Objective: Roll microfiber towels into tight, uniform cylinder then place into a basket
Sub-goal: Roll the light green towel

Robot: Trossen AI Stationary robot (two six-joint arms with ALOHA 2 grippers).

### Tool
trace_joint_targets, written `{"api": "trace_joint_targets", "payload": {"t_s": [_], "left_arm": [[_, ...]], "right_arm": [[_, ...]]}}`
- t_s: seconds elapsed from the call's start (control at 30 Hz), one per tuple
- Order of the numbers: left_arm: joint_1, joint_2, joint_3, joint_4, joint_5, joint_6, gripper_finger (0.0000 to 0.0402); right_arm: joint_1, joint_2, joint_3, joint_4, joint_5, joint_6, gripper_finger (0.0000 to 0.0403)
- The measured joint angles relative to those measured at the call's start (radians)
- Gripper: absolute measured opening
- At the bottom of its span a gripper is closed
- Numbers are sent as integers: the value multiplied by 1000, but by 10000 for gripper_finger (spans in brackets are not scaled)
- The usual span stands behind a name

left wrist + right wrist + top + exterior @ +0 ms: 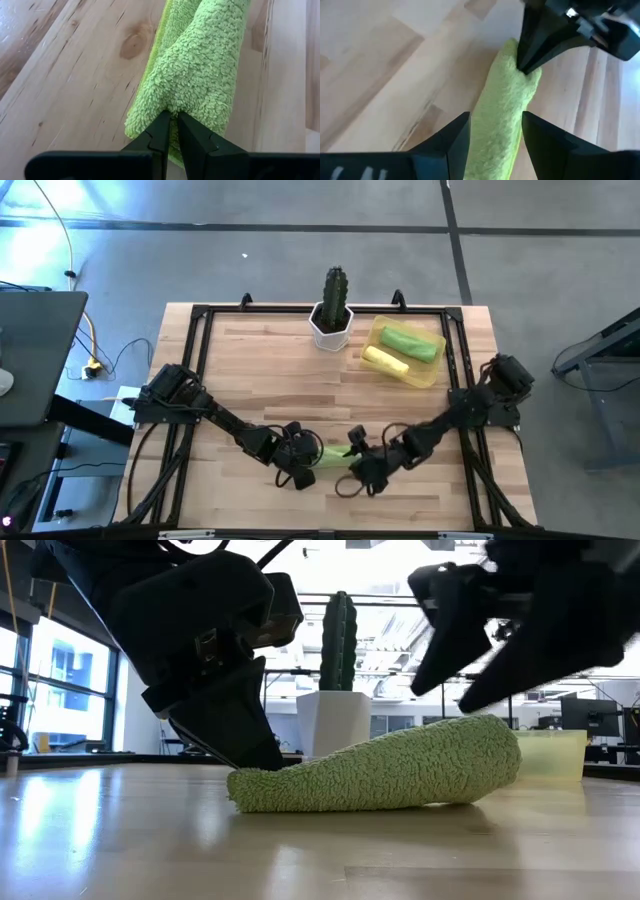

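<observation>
A lime-green microfiber towel (385, 775), rolled into a cylinder, lies along the table near its front edge (330, 457). My left gripper (173, 116) is shut on the roll's left end. My right gripper (495, 125) stands open just over the roll's thicker right end (490, 745), one finger on either side, and no contact shows. At the back right, the pale yellow basket (432, 372) holds a green roll (412, 343) and a yellow roll (385, 360). My left gripper pinches the towel roll's narrow left end (175, 102) between its two fingers. The fingers slant down from the table's left side and point along the roll. The roll lies on the table, stretching away from the fingers toward the right.
A cactus in a white pot (331, 328) stands at the back middle, left of the basket. A black frame (200, 315) runs around the wooden tabletop. Bare wood lies between the roll and the basket.
</observation>
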Motion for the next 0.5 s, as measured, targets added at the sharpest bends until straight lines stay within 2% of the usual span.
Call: {"api": "trace_joint_targets", "payload": {"t_s": [0.1,0.27,0.5], "left_arm": [[0,1,0,2,0,-16,32],[1,2,-1,5,1,-61,32],[4,2,-2,15,50,-127,32]], "right_arm": [[28,29,0,0,49,13,170],[27,76,0,-2,56,99,170],[-9,130,0,-1,68,113,170]]}}
